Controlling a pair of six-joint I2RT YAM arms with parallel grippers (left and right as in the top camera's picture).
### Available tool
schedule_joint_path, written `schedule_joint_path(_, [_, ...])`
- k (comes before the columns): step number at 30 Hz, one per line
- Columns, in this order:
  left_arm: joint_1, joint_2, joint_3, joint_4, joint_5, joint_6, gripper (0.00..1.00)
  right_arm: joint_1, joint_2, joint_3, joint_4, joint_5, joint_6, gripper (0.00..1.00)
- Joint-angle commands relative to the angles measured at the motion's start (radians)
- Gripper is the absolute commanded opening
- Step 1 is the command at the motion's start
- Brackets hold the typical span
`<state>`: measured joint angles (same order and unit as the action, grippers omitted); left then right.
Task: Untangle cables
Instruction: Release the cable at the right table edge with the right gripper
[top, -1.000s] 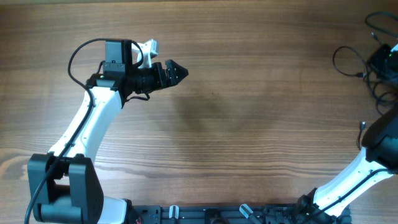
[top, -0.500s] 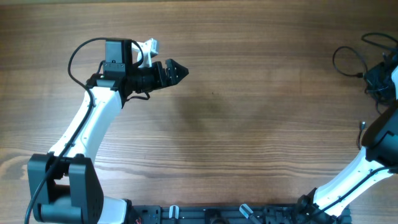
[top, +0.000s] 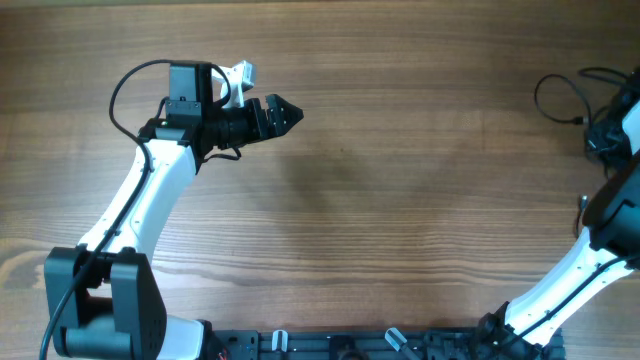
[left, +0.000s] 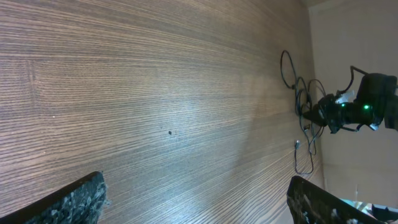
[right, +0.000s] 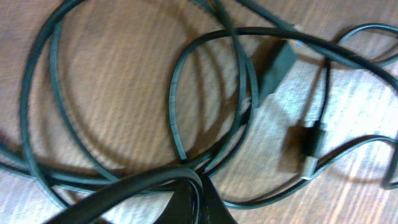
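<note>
The cables (top: 540, 90) are thin black wires tangled at the table's far right edge, with one loop lying to the left of the bunch. My right gripper (top: 606, 134) sits on the tangle. In the right wrist view it (right: 198, 198) is shut on a strand of the cables (right: 177, 118), with a flat black plug (right: 277, 62) and a small barrel plug (right: 313, 146) lying beyond. My left gripper (top: 285, 114) is open and empty over bare wood at the upper left, far from the tangle. The left wrist view (left: 196, 186) shows the cables (left: 303, 102) far off.
The wooden table (top: 400, 200) spans the whole view. The cables lie close to its right edge. A thick black arm cable (top: 125, 85) arcs beside my left arm. The arm bases and a black rail (top: 380, 345) line the front edge.
My right gripper has moved toward the front edge with the cable strand, dragging only the upper strand of the tangle with it. The left arm has not moved.
</note>
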<state>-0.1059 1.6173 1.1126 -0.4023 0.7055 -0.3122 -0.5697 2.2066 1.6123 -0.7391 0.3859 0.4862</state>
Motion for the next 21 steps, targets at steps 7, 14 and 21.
schedule_joint_path(7, [-0.006,-0.022,0.002,0.006,0.008,0.02,0.95,-0.046,0.025,-0.023,0.004,0.035,0.013,0.38])
schedule_joint_path(14, [-0.006,-0.022,0.002,0.006,0.009,0.02,0.95,-0.046,0.032,-0.064,0.093,-0.068,0.01,0.69])
schedule_joint_path(21, [-0.006,-0.022,0.002,0.006,0.009,0.019,0.95,-0.046,0.032,-0.064,0.198,-0.226,-0.02,0.71])
